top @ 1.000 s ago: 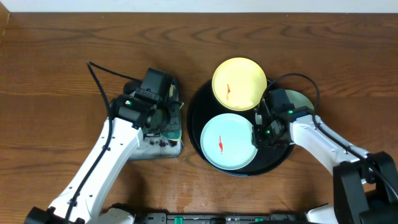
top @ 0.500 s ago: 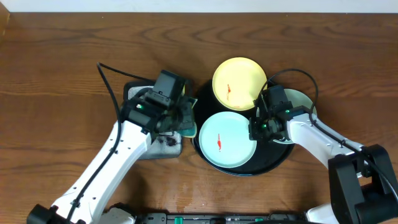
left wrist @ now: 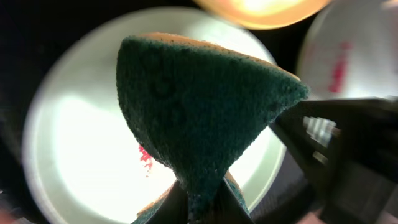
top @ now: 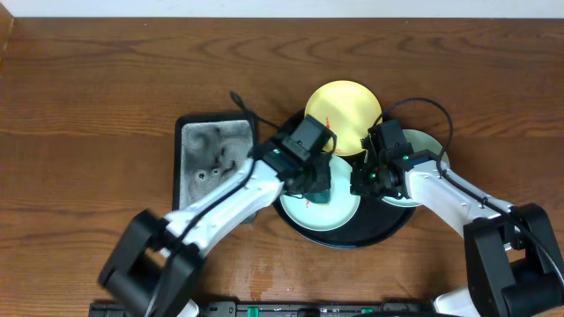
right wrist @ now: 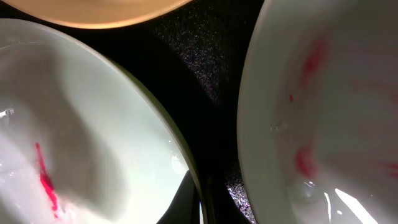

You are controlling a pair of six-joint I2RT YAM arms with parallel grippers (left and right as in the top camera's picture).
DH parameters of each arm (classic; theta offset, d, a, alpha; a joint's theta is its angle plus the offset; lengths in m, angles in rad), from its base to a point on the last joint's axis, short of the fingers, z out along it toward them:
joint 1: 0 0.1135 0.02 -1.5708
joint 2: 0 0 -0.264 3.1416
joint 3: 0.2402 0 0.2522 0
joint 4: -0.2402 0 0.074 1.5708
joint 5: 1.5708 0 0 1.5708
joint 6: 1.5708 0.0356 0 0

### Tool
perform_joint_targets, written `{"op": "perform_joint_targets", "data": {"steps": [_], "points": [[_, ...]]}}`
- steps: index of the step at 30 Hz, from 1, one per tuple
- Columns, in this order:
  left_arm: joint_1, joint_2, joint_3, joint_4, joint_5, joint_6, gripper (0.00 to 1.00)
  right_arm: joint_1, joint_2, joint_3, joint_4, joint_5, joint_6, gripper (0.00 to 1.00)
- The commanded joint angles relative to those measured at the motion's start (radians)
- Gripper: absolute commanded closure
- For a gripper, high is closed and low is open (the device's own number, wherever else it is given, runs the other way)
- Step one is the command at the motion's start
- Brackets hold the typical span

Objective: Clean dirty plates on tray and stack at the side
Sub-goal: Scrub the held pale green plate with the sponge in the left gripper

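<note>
The black tray (top: 381,231) holds a pale yellow plate (top: 345,113) at the back and a mint-white plate (top: 339,214) at the front, each with a red smear. A second mint-white plate (top: 421,151) sits at the tray's right edge, with red smears in the right wrist view (right wrist: 323,112). My left gripper (top: 315,179) is shut on a green sponge (left wrist: 199,106) just over the front plate (left wrist: 81,149). My right gripper (top: 364,182) is shut on that plate's right rim (right wrist: 186,168).
A grey rectangular sponge dish (top: 210,163) with wet residue stands left of the tray on the wooden table (top: 88,106). The two arms are close together over the tray's middle. Cables loop above each wrist.
My left arm has carried the sponge from the grey dish rightward to over the front plate on the tray. My right gripper has stayed on the plate's rim.
</note>
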Motion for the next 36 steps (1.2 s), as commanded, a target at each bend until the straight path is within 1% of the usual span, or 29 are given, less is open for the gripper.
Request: {"op": "perform_joint_targets", "data": {"steps": [1,4,6,8,11,14,19,21,23,26,29,31,33,36], "points": [[-0.003,0.080,-0.016,0.042,0.043,-0.086,0.92,0.000,0.023,-0.006,0.005,0.092,0.037,0.99],[-0.005,0.159,-0.016,0.108,0.156,-0.086,0.93,0.000,0.023,-0.006,0.003,0.092,0.037,0.99],[-0.005,0.203,-0.016,0.101,0.151,-0.085,0.93,0.000,0.023,-0.006,0.002,0.092,0.037,0.99],[0.000,0.242,-0.016,0.051,0.099,-0.095,0.93,0.000,0.023,-0.006,0.002,0.092,0.037,0.99],[0.030,0.288,-0.016,-0.076,-0.047,-0.127,0.92,0.000,0.023,-0.006,-0.006,0.093,0.037,0.99],[0.062,0.286,-0.009,-0.140,-0.126,-0.127,0.92,0.000,0.023,-0.006,-0.018,0.093,0.037,0.99],[0.098,0.285,0.040,-0.293,-0.333,-0.126,0.92,0.000,0.023,-0.007,-0.028,0.093,0.037,0.99],[0.101,0.285,0.051,-0.324,-0.413,-0.115,0.93,0.000,0.023,-0.007,-0.028,0.093,0.037,0.99],[0.100,0.285,0.055,-0.328,-0.468,-0.080,0.93,0.000,0.023,-0.007,-0.028,0.093,0.037,0.99],[0.100,0.285,0.055,-0.330,-0.497,-0.053,0.93,0.000,0.023,-0.007,-0.032,0.093,0.037,0.99],[0.100,0.285,0.056,-0.319,-0.486,-0.051,0.93,0.000,0.023,-0.007,-0.034,0.093,0.037,0.99],[0.099,0.285,0.056,-0.278,-0.414,-0.050,0.93,0.000,0.023,-0.007,-0.034,0.093,0.037,0.99],[0.099,0.285,0.056,-0.220,-0.269,-0.050,0.93,0.000,0.023,-0.007,-0.035,0.093,0.037,0.99],[0.095,0.285,0.056,-0.103,0.028,-0.051,0.92,0.000,0.023,-0.007,-0.035,0.093,0.037,0.99]]}}
